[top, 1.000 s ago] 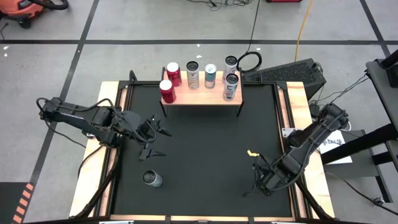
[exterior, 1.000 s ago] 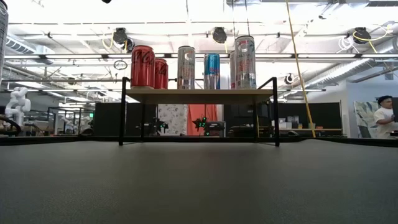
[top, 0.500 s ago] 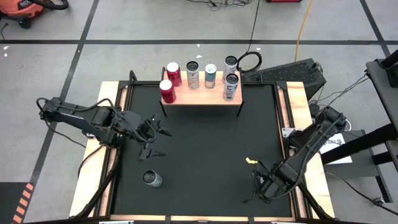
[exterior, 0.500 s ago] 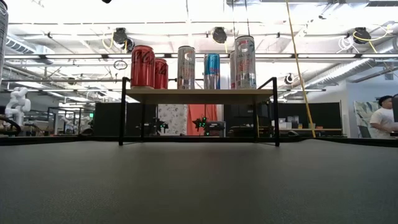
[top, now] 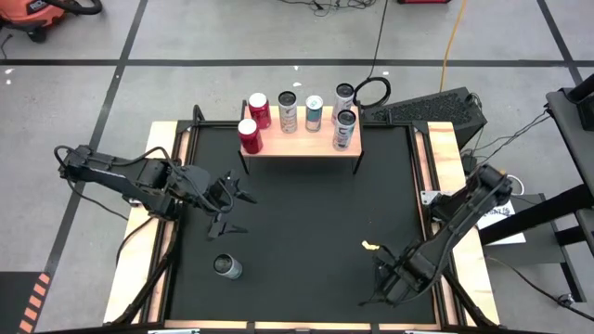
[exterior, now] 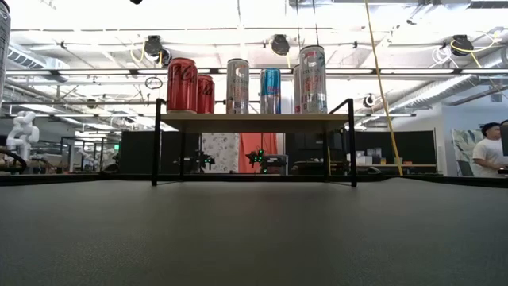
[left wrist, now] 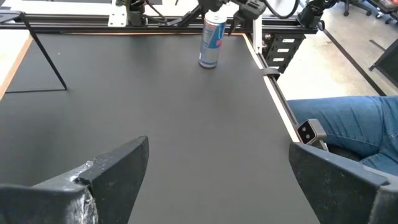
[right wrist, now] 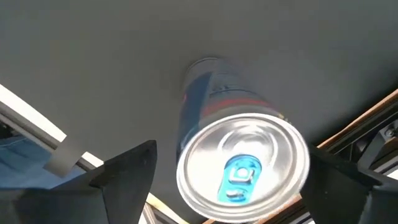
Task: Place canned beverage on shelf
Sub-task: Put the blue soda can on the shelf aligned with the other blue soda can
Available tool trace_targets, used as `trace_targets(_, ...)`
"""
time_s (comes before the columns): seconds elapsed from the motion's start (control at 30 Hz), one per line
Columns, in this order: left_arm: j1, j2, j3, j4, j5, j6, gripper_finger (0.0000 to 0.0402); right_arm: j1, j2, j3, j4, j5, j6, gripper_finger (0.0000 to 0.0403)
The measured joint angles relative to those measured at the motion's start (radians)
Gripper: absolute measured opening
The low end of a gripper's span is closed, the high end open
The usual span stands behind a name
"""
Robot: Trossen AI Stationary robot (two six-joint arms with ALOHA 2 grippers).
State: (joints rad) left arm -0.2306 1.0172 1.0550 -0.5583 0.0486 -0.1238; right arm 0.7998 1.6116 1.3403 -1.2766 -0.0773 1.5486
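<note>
A blue and silver can stands upright on the black mat near its near right corner; it shows in the left wrist view [left wrist: 213,38] and from above in the right wrist view [right wrist: 242,165]. My right gripper [top: 382,286] is open right above it, a finger on either side of the can's top and apart from it. In the high view the gripper hides this can. The wood-topped shelf [top: 299,141] at the mat's far edge carries several upright cans [exterior: 238,85]. My left gripper [top: 247,213] is open and empty over the mat's left part.
Another can [top: 226,267] stands on the mat near its near left corner. Wooden edges [top: 160,223] frame the mat. A person's leg in jeans [left wrist: 348,124] shows past the table's near edge, and a person [exterior: 488,151] stands in the room behind.
My right gripper has come down a little, staying open.
</note>
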Motion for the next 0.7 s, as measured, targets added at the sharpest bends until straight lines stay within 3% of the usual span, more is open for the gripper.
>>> trace_targets(0.23,0.0,0.0,0.0,0.0,0.0,0.0,0.0391,0.0,0.027,0.0,0.002,-0.003,0.026,0.0308)
trace_targets(0.47,0.0,0.0,0.0,0.0,0.0,0.0,0.0391,0.0,0.027,0.001,0.015,-0.003,0.047,0.0198)
trace_targets(0.7,0.0,0.0,0.0,0.0,0.0,0.0,0.0391,-0.002,0.027,0.001,0.015,-0.001,0.083,0.0196)
